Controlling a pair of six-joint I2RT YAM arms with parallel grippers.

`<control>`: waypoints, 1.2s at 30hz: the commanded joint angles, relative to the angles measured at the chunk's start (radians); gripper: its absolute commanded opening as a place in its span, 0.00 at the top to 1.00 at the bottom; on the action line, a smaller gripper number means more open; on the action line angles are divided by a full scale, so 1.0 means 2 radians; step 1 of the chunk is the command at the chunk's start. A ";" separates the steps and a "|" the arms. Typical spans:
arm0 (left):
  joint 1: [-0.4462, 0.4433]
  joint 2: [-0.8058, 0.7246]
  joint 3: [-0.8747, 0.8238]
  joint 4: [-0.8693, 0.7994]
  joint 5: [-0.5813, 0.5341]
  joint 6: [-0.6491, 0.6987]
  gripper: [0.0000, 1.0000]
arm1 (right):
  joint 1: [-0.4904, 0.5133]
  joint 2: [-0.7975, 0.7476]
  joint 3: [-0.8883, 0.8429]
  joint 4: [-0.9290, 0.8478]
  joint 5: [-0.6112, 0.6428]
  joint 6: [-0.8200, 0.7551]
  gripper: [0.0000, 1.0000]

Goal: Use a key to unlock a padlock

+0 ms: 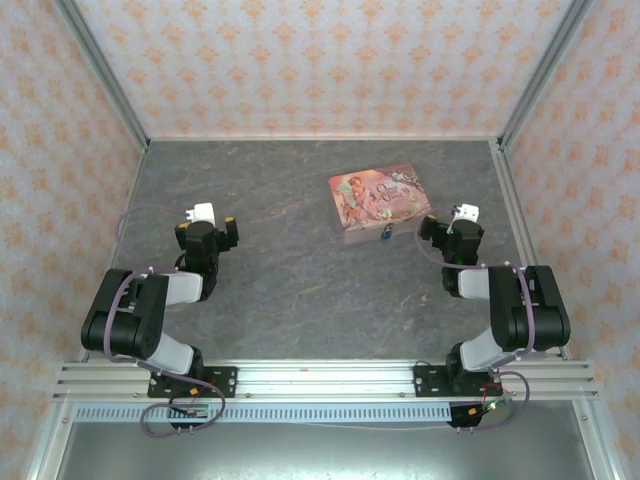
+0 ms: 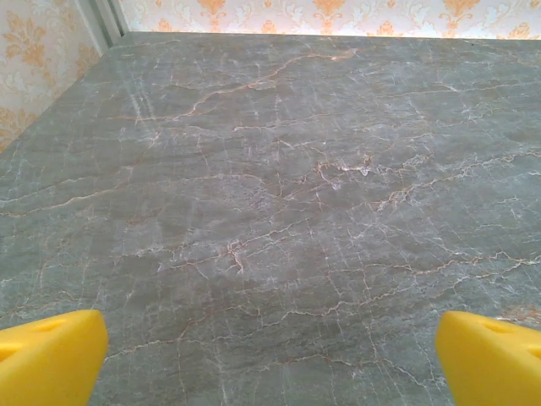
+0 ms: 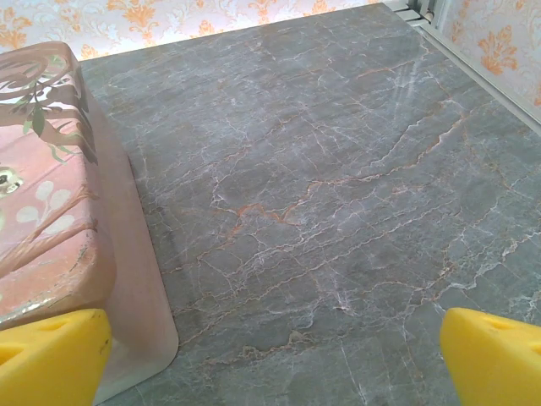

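The tin box [image 1: 378, 198] sits on the bench [image 1: 290, 280], right of the middle. The padlock [image 1: 385, 233] is at its front side.

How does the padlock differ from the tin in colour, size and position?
The padlock is blue; the tin is pink with a picture on its lid. The padlock is tiny, while the tin is far larger. The tin lies flat on the table; the padlock sits at the tin's near side. Both are right of centre.

Grey marble tabletop [image 1: 290, 270], orange-patterned walls [image 1: 320, 60]
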 commanded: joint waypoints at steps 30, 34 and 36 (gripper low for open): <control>0.003 -0.173 0.049 -0.190 -0.019 -0.035 0.00 | 0.004 -0.126 0.054 -0.227 0.049 0.041 0.01; 0.003 -0.237 0.121 -0.363 0.035 -0.153 0.00 | 0.004 -0.201 0.090 -0.403 0.044 0.094 0.01; -0.002 -0.252 0.135 -0.398 0.082 -0.201 0.00 | 0.008 -0.241 0.095 -0.473 0.032 0.115 0.01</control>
